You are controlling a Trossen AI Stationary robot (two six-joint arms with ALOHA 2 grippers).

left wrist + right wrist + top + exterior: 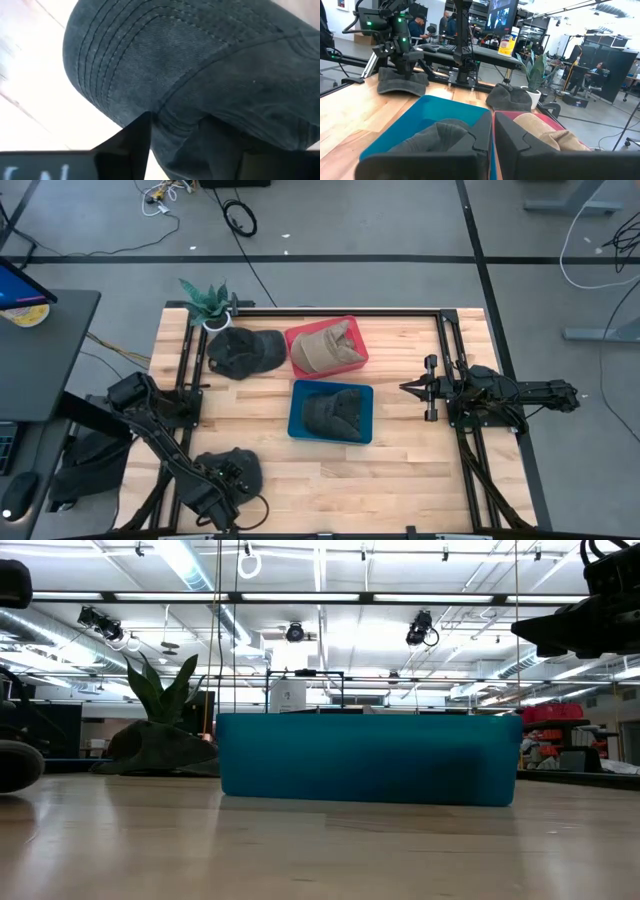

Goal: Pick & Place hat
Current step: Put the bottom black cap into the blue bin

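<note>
Left gripper point(222, 480), lower left of high view, jaws spread over a dark hat point(232, 468) lying on the table point(400, 470); right gripper point(408, 387) mid-right, pinched shut, waiting. Blue bin point(331, 412) at centre already holding a hat. Low view: only the bin's wall point(368, 758) mid-frame. Left wrist view: hat's brim and crown point(200, 65) filling much of the frame, fingers point(131, 145) at its edge. Probably grasp step; next, closing firmly on fabric before lifting.
</note>
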